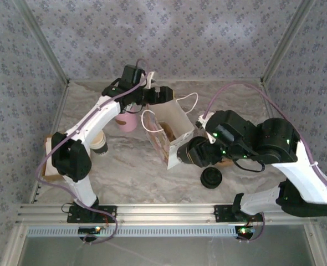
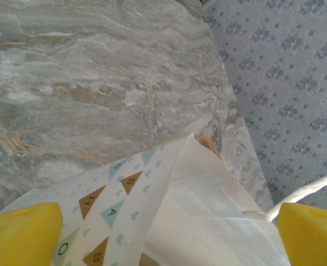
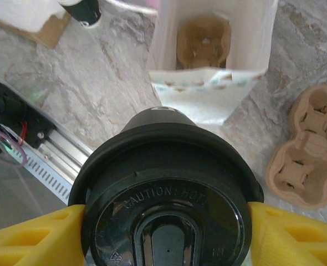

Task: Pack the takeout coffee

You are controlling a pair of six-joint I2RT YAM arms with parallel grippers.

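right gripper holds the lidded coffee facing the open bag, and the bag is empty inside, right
Not empty: the right wrist view shows a brown cup carrier inside the bag. The right gripper does hold the lidded coffee facing its opening.

Arm links (image 1: 90,123): moulded in white, jointed in black.
Cables (image 1: 241,84): sheathed in lilac.
Finger pads (image 3: 36,233): faced with yellow foam.

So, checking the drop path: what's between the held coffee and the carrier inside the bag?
The bag's near wall, its printed edge, seen in the right wrist view.
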